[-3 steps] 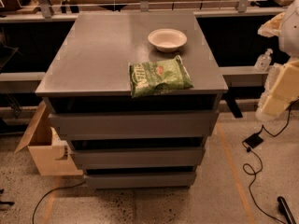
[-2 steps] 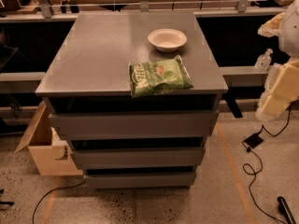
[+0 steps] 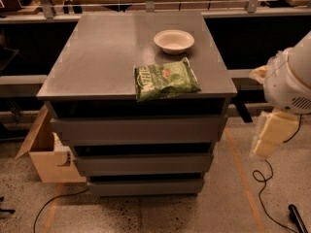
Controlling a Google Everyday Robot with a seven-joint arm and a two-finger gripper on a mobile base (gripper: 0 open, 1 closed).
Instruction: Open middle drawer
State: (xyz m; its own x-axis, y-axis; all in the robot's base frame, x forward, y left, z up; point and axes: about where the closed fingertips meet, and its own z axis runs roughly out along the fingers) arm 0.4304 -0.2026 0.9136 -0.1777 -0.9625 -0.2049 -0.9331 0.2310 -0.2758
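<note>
- Only the arm had moved since a second ago, downward: cabinet and clutter sat exactly as before.
- The grey cabinet (image 3: 138, 144) filled the middle of the view, its flat top serving as the desk (image 3: 102, 57).
- The speckled floor (image 3: 155, 212) ran around it, with an orange tape line (image 3: 241, 176) to the right.
- The robot's white arm (image 3: 291, 79) stayed at the right edge, well apart from the cabinet.
- Top drawer front (image 3: 138, 129), the tallest, sat just under the desk.
- The middle drawer (image 3: 143, 163) lay between the top front and the slim lowest front (image 3: 146, 187), and looked closed and untouched.
- An open cardboard box (image 3: 48, 154) stood on the floor, touching the cabinet's left side.
- The claw (image 3: 269, 136) hung below the arm, near the cabinet's right side at drawer height; whether it was wide or narrow, I couldn't tell.
- A green snack bag (image 3: 165, 79) lay at the desk's front edge.
- A white bowl (image 3: 174, 41) sat upright just behind it.
- A dark cable (image 3: 265, 191) curled on the floor under the claw.
</note>
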